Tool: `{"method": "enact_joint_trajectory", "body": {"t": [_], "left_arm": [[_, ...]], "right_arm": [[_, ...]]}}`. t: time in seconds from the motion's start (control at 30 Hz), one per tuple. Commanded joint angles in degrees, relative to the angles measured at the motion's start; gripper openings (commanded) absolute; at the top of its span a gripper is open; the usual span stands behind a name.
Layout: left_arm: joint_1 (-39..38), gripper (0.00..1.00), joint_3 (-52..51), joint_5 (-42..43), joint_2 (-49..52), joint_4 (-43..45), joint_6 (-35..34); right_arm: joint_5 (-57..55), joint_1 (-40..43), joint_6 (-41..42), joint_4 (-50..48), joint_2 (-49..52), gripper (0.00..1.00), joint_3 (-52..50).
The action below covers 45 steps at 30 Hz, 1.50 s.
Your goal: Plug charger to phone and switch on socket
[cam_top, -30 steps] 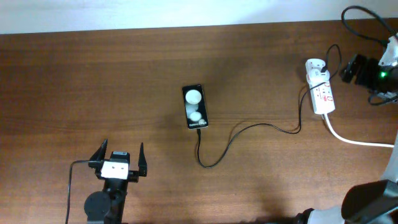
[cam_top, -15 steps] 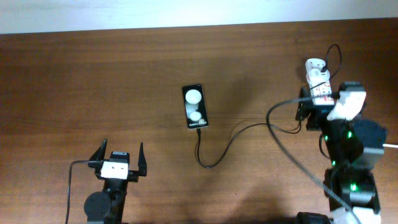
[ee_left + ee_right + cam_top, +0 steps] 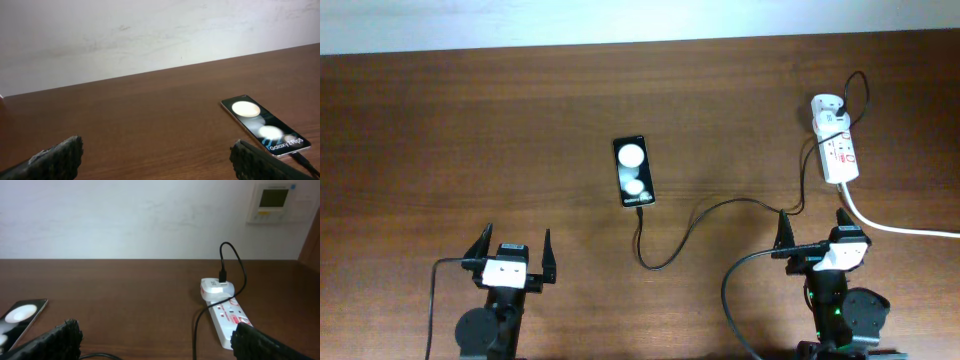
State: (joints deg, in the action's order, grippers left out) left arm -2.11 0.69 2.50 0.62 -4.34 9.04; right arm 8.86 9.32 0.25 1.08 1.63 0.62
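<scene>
The black phone (image 3: 633,171) lies face up mid-table, with two white spots on its glossy face. It also shows in the left wrist view (image 3: 265,125) and the right wrist view (image 3: 19,317). The thin black charger cable (image 3: 692,226) runs from the phone's near end in a loop to the white socket strip (image 3: 836,148) at the far right, which also shows in the right wrist view (image 3: 226,316). My left gripper (image 3: 510,254) is open and empty near the front left. My right gripper (image 3: 812,232) is open and empty, in front of the socket.
A white adapter (image 3: 828,108) sits plugged in at the socket's far end. The thick white cord (image 3: 900,228) runs off to the right edge. A pale wall (image 3: 125,215) bounds the table's far side. A wall panel (image 3: 272,200) hangs at upper right.
My right arm has swung from the far right by the socket, back and down to the front right of the table. The left arm, phone and cable have not moved.
</scene>
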Motion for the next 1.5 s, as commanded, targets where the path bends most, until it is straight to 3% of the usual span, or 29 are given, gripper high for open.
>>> {"method": "enact_joint_trajectory", "body": {"t": [0.0,0.13,0.4,1.47], "left_arm": [[0.4,0.99,-0.1,-0.4,-0.3,-0.4,0.8],[0.4,0.99,-0.1,-0.4,-0.3,-0.4,0.8],[0.4,0.99,-0.1,-0.4,-0.3,-0.4,0.8],[0.4,0.99,-0.1,-0.4,-0.3,-0.4,0.8]], "right_arm": [[-1.2,-0.4,0.7,2.9,-1.4,0.99,-0.3],[-2.1,-1.1,0.7,2.9,-1.4,0.99,-0.3],[-8.7,-10.1,3.7,3.5,-1.4,0.99,-0.3],[-8.7,-10.1,3.7,3.5,-1.4,0.99,-0.3]]}}
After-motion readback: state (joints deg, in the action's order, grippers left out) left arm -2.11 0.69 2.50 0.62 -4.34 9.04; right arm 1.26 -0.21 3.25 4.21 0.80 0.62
